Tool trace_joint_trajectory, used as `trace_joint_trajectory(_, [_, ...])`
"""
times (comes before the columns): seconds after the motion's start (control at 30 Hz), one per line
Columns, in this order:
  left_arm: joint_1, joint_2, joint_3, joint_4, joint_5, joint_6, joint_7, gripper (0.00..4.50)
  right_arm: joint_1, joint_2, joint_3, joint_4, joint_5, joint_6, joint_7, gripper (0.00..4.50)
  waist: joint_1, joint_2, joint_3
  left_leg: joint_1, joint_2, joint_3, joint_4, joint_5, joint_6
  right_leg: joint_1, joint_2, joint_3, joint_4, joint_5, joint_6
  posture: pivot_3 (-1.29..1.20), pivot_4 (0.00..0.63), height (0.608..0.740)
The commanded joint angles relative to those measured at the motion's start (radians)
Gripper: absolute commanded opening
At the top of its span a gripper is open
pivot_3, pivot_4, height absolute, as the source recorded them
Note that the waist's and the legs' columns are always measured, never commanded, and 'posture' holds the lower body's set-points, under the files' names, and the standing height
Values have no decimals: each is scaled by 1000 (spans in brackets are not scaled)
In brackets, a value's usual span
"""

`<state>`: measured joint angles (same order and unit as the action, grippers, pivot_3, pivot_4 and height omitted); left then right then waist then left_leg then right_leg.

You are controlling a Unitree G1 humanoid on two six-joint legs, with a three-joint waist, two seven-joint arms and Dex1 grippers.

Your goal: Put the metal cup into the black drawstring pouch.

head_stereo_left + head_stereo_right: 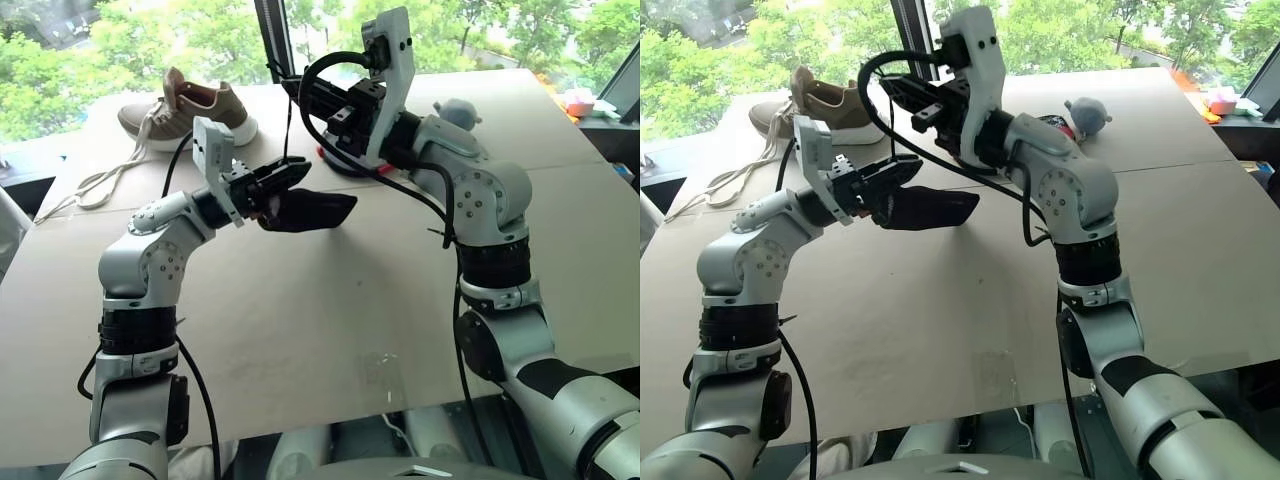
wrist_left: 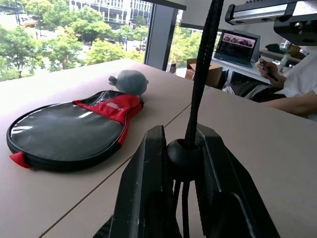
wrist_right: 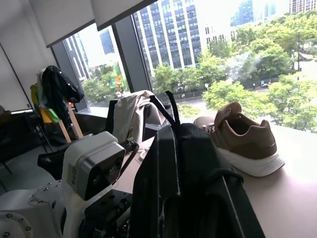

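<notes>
The black drawstring pouch point(image 1: 925, 208) is being held above the desk point(image 1: 300, 310) just ahead of the left fingers point(image 1: 283, 180), which are being pressed together on its cord and toggle, while the end of the cord is being clamped between the closed right fingers point(image 3: 163, 168).

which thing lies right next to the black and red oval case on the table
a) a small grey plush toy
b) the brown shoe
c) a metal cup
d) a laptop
a) The grey plush toy sits at the red end of the oval case in the left wrist view, while the brown shoe lies well apart toward the window and the laptop is off the table.
</notes>
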<state>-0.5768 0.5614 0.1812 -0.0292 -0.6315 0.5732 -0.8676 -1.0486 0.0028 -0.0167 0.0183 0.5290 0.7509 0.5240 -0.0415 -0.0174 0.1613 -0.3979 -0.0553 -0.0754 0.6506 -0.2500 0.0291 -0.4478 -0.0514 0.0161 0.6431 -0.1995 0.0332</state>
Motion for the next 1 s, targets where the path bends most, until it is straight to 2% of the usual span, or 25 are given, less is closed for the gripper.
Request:
trace_joint_trajectory(0.03, [-2, 19, 7, -40, 3, -8, 4, 200, -43, -6, -29, -42, 30, -32, -7, 0, 0, 0, 0, 0, 0, 0, 0, 0, 0, 0, 0, 0, 0, 0, 0, 0, 150, 740])
trace_joint_trajectory(0.33, [33, 46, -10, -10, 67, -24, 8, 200, -183, -51, -225, 61, 119, -102, -95, 0, 1, 0, 0, 0, 0, 0, 0, 0, 0, 0, 0, 0, 0, 0, 0, 0, 150, 740])
trace_joint_trajectory(0.63, [66, 65, -57, 50, 177, -97, 12, 200, -281, -65, -417, 200, 178, -288, -286, 0, 1, 1, 0, 0, 0, 0, -1, 0, 0, 0, 0, 0, 0, 0, 0, 0, 150, 740])
trace_joint_trajectory(0.7, [66, 64, -65, 55, 188, -105, 7, 200, -283, -72, -423, 213, 182, -298, -303, 0, -1, 0, 0, 0, 0, 0, -1, 0, 0, 0, -1, 1, 0, 0, 0, 0, 150, 740])
trace_joint_trajectory(0.87, [78, 59, -58, 43, 182, -133, -6, 200, -222, -75, -347, 168, 183, -244, -269, 0, -1, 0, 0, 0, 0, 1, -1, 0, 0, 0, -1, 3, 0, 0, 0, 0, 150, 740])
trace_joint_trajectory(0.93, [86, 67, -49, 28, 159, -114, -25, 1231, -208, -77, -333, 157, 188, -232, -268, 0, -2, 0, 0, 0, 0, 1, -1, 0, 0, 0, -1, 3, 1, 0, 0, 0, 150, 740])
trace_joint_trajectory(1.0, [98, 76, -48, 9, 152, -111, -37, 1984, -200, -83, -322, 152, 192, -225, -268, 0, -1, 1, 0, 0, 0, 1, -1, 0, 0, 0, -1, 3, 1, 0, 0, 0, 150, 740])
